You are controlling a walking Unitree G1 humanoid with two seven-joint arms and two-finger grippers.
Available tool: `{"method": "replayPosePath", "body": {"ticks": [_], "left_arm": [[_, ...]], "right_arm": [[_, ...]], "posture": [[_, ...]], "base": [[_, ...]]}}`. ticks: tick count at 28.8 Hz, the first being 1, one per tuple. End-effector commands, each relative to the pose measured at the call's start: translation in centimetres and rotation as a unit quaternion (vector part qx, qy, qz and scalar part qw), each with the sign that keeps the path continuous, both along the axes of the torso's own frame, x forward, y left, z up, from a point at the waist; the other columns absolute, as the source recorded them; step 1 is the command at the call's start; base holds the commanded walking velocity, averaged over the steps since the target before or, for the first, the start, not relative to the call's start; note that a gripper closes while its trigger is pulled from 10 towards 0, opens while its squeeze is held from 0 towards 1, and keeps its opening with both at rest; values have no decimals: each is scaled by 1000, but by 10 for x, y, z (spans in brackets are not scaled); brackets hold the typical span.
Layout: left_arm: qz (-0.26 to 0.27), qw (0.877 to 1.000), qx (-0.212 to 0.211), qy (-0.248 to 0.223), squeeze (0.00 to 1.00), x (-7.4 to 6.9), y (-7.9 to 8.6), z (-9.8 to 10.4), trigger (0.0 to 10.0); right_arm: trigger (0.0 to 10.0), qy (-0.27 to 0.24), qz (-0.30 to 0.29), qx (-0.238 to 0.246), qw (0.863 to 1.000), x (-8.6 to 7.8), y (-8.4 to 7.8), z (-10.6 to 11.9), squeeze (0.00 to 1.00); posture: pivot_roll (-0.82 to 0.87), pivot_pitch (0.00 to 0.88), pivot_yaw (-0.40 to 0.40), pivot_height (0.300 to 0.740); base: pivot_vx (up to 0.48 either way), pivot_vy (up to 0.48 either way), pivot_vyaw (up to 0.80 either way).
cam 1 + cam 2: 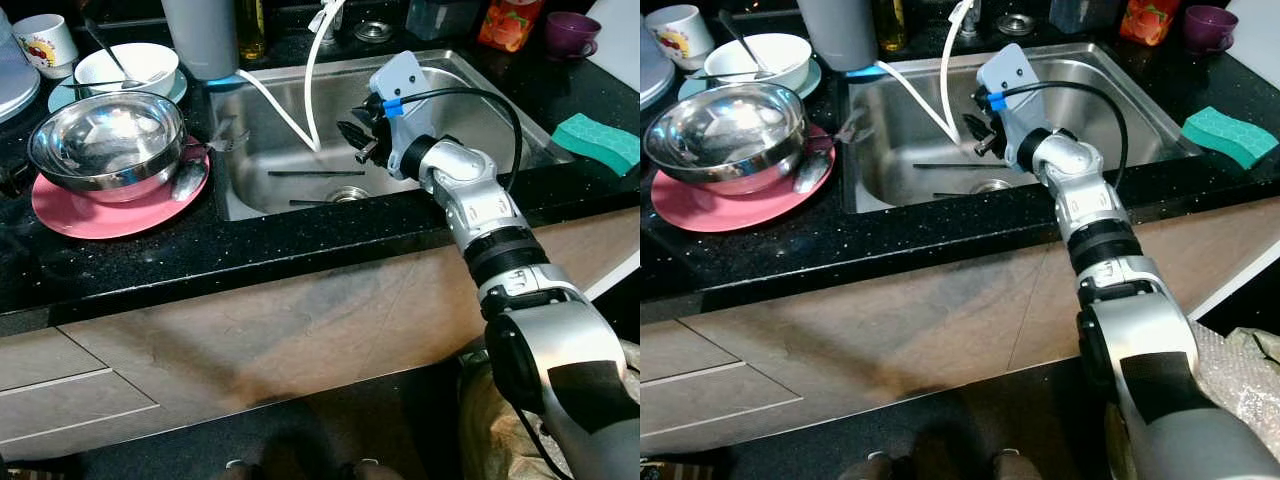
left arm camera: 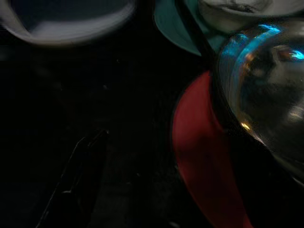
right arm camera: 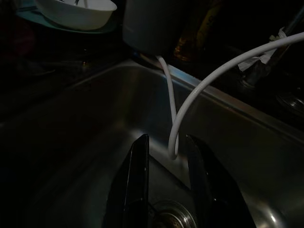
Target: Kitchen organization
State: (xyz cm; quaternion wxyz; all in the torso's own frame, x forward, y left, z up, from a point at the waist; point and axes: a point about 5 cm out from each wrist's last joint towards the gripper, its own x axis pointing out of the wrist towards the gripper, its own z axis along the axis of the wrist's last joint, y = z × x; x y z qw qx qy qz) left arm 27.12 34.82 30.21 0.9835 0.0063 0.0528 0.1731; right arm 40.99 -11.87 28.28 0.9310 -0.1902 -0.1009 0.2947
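Observation:
My right gripper (image 1: 355, 140) reaches over the steel sink (image 1: 480, 110), above the drain (image 1: 348, 194). In the right wrist view its two black fingers (image 3: 137, 180) stand apart with nothing between them, and a white hose (image 3: 190, 99) hangs just beyond the tips. On the counter to the left, a steel bowl (image 1: 105, 140) sits on a pink plate (image 1: 110, 215) with a spoon (image 1: 188, 180) beside it. The left wrist view looks down on that plate (image 2: 199, 156) and bowl (image 2: 266, 95), with a dark finger (image 2: 76, 180) of the left gripper low over the black counter.
Behind the steel bowl is a white bowl (image 1: 128, 65) on a teal saucer, and a mug (image 1: 45, 40) stands at the back left. A grey canister (image 1: 205, 35) stands by the sink corner. A green sponge (image 1: 598, 140) and a purple cup (image 1: 570, 32) are on the right. Thin dark sticks (image 1: 300, 173) lie in the sink.

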Motion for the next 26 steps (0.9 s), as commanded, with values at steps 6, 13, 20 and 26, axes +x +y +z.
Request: {"method": "replayPosePath", "body": {"ticks": [6,13,20,26], "left_arm": [[43,994,79,-68,0,-5,6,29,10000],[-11,991,62,-121,0,-1,-3,33,10000],[-72,988,-17,-138,0,12,-17,26,10000],[-85,991,-27,-102,0,31,-22,14,10000]], "right_arm": [[10000,-8,18,18,1000,-2,6,10,0],[10000,-1,25,28,999,-2,10,9,0],[10000,0,26,30,999,-2,11,9,0],[10000,0,29,28,999,-3,12,9,0]], "posture": [[86,150,-5,740],[86,151,-6,740],[86,153,-9,740],[79,158,-5,740]], "base": [[0,0,0],[0,0,0],[0,0,0],[0,0,0]]}}
